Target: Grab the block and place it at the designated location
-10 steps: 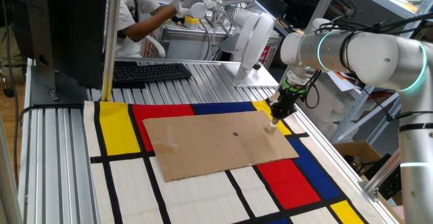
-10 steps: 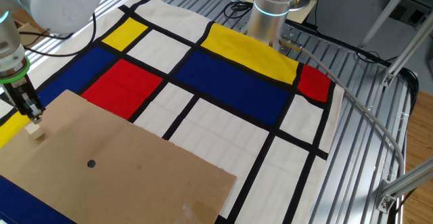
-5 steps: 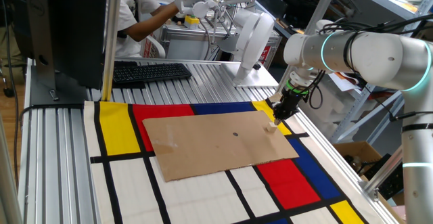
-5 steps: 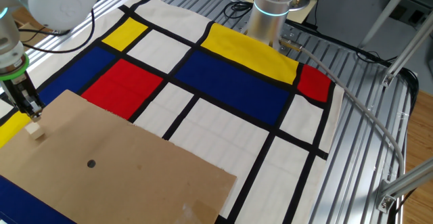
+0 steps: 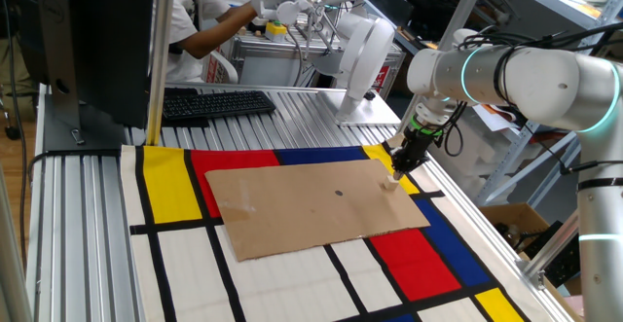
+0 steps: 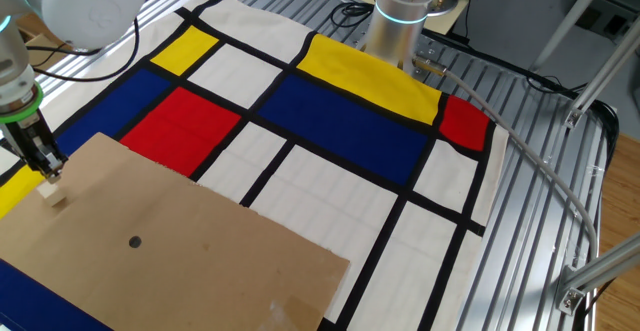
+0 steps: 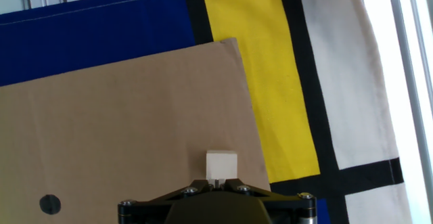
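Note:
The block [image 5: 390, 184] is a tiny pale tan cube lying near the right edge of the brown cardboard sheet [image 5: 311, 205]. It also shows in the other fixed view [image 6: 52, 196] and in the hand view [image 7: 221, 164]. My gripper [image 5: 397, 169] hangs just above the block, with its dark fingers pressed together. In the other fixed view the gripper [image 6: 48, 174] stands right over the cube. In the hand view the gripper [image 7: 216, 182] shows only a thin slit between the tips, and the block lies just beyond them. A small dark dot mark [image 5: 339, 192] lies further in on the sheet.
The sheet lies on a cloth of red, blue, yellow and white panels [image 6: 330, 121]. The grooved metal table edge [image 5: 477, 234] runs close to the right of the gripper. A keyboard [image 5: 216, 102], a monitor and a person are at the back.
The arm has not moved. The block has stayed in place on the sheet.

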Tool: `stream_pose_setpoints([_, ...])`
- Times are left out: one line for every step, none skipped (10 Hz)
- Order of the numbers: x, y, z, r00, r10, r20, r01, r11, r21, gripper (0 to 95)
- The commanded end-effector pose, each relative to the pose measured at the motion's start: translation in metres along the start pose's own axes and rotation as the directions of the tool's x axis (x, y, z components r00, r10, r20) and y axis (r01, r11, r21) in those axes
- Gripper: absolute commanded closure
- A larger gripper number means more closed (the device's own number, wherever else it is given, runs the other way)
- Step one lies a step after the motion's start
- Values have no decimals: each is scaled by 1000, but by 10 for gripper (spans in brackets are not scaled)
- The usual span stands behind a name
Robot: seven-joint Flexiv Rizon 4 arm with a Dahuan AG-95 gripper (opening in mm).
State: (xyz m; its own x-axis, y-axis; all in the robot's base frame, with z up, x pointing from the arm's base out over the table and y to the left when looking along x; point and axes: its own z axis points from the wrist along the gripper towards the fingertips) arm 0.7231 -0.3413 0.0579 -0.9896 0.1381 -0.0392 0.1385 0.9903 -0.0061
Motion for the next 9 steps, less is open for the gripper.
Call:
stream_pose_setpoints([0, 0, 0, 1000, -3, 0, 3, 1000, -4, 950])
stream_pose_setpoints([0, -1, 0, 1000, -6, -1, 6, 1000, -3, 950])
stream_pose_setpoints([0, -1, 1, 1000, -8, 0, 8, 1000, -4, 950])
stream_pose_setpoints([0, -1, 2, 1000, -13, 0, 13, 1000, -4, 950])
stream_pose_setpoints([0, -1, 2, 1000, -16, 0, 16, 1000, -5, 950])
stream_pose_setpoints([0, -1, 2, 1000, -17, -1, 17, 1000, -5, 950])
stream_pose_setpoints([0, -1, 2, 1000, -21, -1, 21, 1000, -5, 950])
stream_pose_setpoints([0, -1, 2, 1000, -22, 0, 22, 1000, -5, 950])
stream_pose_setpoints([0, -1, 2, 1000, -22, 0, 22, 1000, -5, 950])
